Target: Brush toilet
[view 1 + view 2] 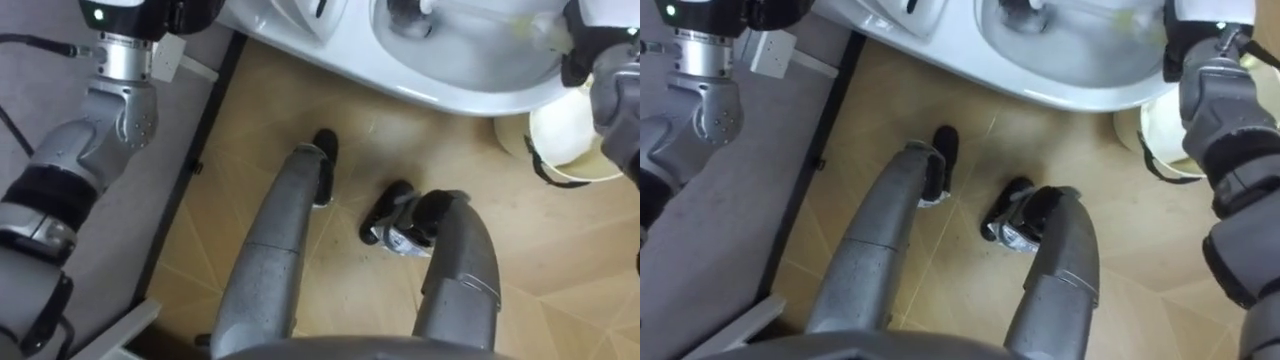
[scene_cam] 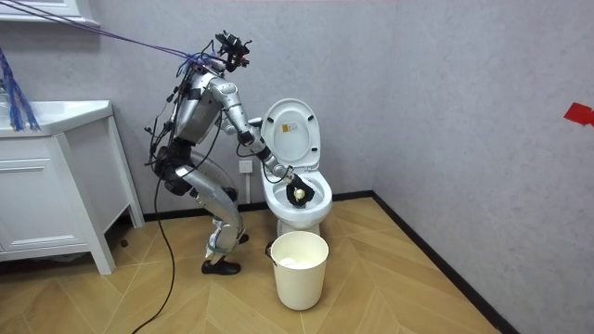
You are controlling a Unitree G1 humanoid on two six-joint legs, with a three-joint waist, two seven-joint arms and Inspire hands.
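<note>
White toilet (image 1: 470,98) sits at the far edge, its lid raised, and the robot stands bent over it. A pale brush (image 1: 485,22) reaches across inside the bowl, its handle running right to the right hand (image 1: 580,45). That hand's fingers clasp it. A white bucket (image 2: 299,269) stands just right of the toilet.

The wood floor (image 2: 418,278) bears the toilet (image 2: 297,219), a white bucket (image 2: 299,274) and a white cabinet (image 2: 46,186).

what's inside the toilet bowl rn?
A pale brush handle runs across the toilet bowl toward the right hand at its rim. The bowl's bottom is hidden, covered by rim and hand in the room view.
</note>
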